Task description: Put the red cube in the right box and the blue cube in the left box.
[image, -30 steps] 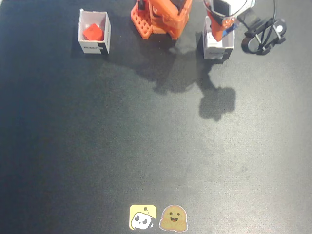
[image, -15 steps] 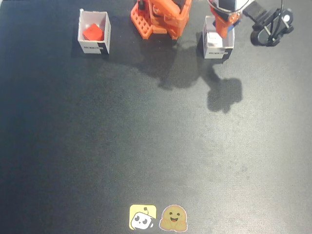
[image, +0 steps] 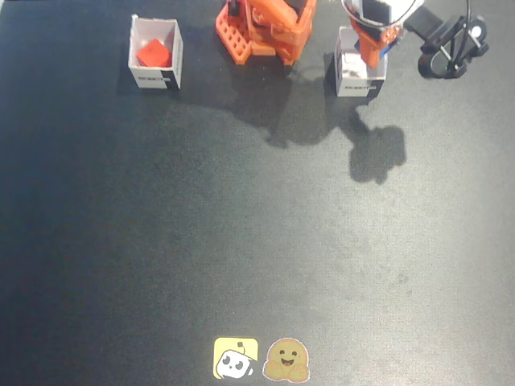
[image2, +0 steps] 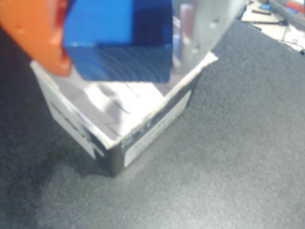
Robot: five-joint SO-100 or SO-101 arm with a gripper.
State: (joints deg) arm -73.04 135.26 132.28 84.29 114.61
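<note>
The blue cube (image2: 119, 38) is clamped between the orange finger (image2: 38, 33) and the pale finger (image2: 200, 28) of my gripper (image2: 121, 57), which is shut on it. In the wrist view the cube hangs just above the open top of the left box (image2: 157, 114), over its white-grey inside. In the fixed view my gripper (image: 372, 48) hovers over that box (image: 356, 83) at the top right. The red cube (image: 153, 54) lies inside the right box (image: 157, 78), which stands at the top left of the fixed view.
The arm's orange base (image: 265, 28) stands between the two boxes at the back edge. A black part of the arm (image: 451, 48) sticks out right of the gripper. Two stickers (image: 261, 359) lie at the mat's front edge.
The gripper with the blue cube has shifted slightly to the right over the left box. Its shadow on the mat has slid right too. The red cube has not moved.
</note>
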